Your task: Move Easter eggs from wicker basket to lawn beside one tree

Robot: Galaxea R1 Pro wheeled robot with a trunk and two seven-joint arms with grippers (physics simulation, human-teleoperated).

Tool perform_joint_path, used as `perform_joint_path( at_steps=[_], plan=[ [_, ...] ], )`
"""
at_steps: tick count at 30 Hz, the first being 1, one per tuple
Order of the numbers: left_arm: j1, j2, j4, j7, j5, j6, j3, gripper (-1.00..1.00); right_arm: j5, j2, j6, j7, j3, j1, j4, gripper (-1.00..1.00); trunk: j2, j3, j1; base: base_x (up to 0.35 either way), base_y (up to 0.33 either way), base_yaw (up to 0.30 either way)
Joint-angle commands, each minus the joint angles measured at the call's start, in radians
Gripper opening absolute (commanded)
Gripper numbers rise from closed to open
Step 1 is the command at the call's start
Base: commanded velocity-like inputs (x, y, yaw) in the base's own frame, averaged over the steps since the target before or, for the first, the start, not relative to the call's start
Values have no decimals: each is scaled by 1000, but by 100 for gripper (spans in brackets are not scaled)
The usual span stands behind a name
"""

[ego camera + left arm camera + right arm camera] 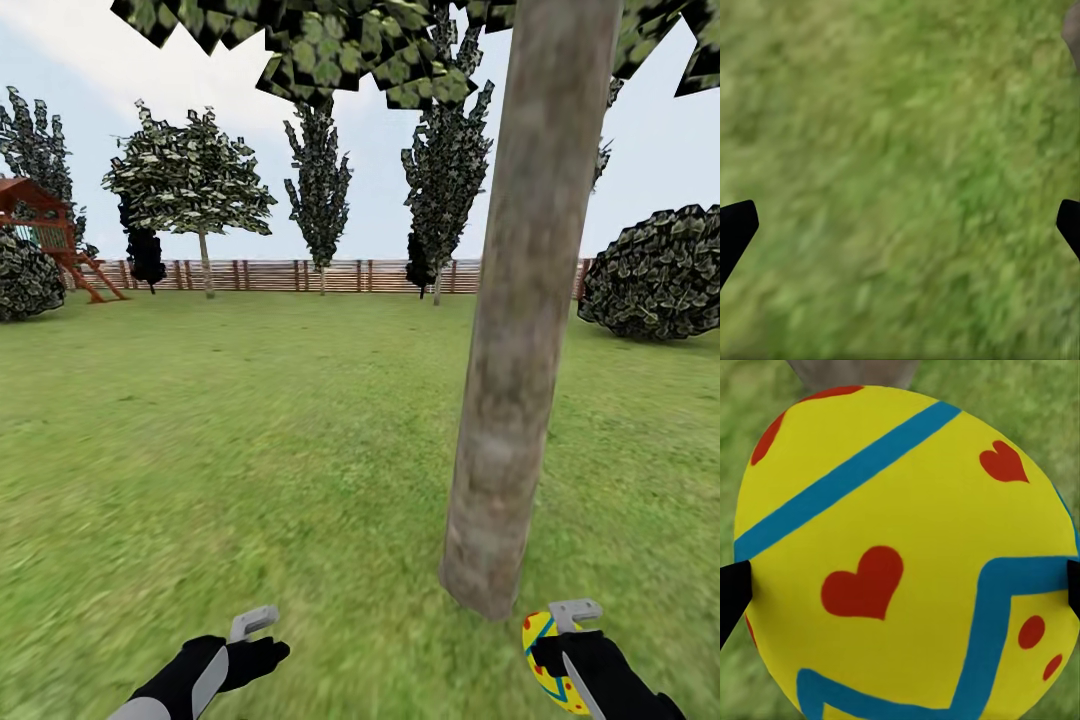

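My right gripper (pixel 566 650) is shut on one Easter egg (pixel 540 678), low over the lawn (pixel 300 450) just right of the tree's base. In the right wrist view the yellow egg (pixel 907 532), with red hearts and blue bands, sits between both black fingertips (pixel 730 596), and the trunk (pixel 847 370) lies just beyond it. The tree (pixel 520 330) has a thick mottled grey-brown trunk rising close in front of me. My left gripper (pixel 262 640) hangs open and empty over grass (pixel 900 150), its fingertips (pixel 735 225) wide apart. The wicker basket and the other two eggs are out of view.
A brown slat fence (pixel 340 275) bounds the garden at the back. Dark narrow trees (pixel 320 190) and a smaller leafy tree (pixel 195 180) stand before it. A large bush (pixel 655 275) is at the right, and another bush (pixel 25 280) with a red playset (pixel 60 235) at the left.
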Motion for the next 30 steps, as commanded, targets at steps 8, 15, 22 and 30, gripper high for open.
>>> perform_joint_path(
  at_steps=[8,15,22,30],
  plan=[
    [0,0,-3,-2,9,7,4,100,3,1,6,-3,5,-1,0,-100,-57,-26,31,0,0,0],
    [0,0,-3,-1,9,8,4,100,3,1,6,-3,5,-1,1,-100,-106,-48,57,0,0,0],
    [0,0,-3,-2,9,8,4,100,3,1,6,-3,5,-1,1,-100,-155,-70,84,0,0,0],
    [0,0,-4,-2,9,8,4,100,3,1,6,-3,5,-1,2,-100,-211,-95,115,0,0,0]
  ],
)
